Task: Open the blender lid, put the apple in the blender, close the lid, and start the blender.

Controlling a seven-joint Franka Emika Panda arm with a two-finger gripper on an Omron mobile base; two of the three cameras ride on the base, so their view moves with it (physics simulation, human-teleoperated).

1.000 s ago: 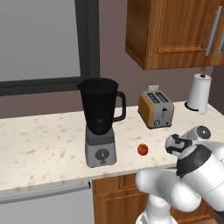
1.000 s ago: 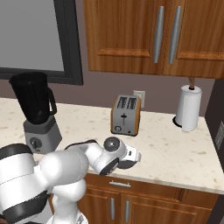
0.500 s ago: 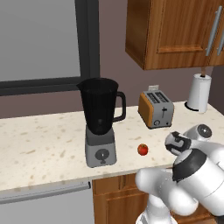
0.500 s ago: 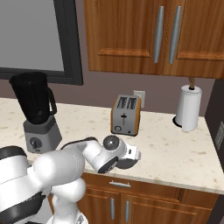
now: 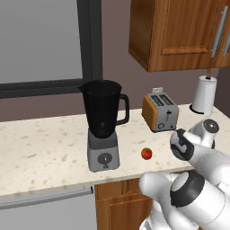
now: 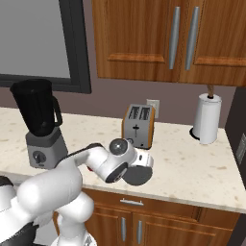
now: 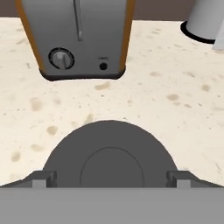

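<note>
1. Blender (image 5: 103, 128) first: you find it on the counter (image 5: 40, 148) left of the toaster (image 5: 159, 112), its jar rim open, so lid removal looks done.
2. You see the blender lid (image 7: 111, 164) lying flat on the counter in front of the toaster, just below the gripper (image 7: 111, 177).
3. Your fingers (image 7: 43, 178) stand wide apart on either side of the lid, clamping nothing; it appears released.
4. You have the apple (image 5: 146, 153) sitting untouched on the counter, near the blender base on its right.
5. You are left, I judge, with loading the apple, refitting the lid and turning the front dial (image 5: 104, 159).
</note>
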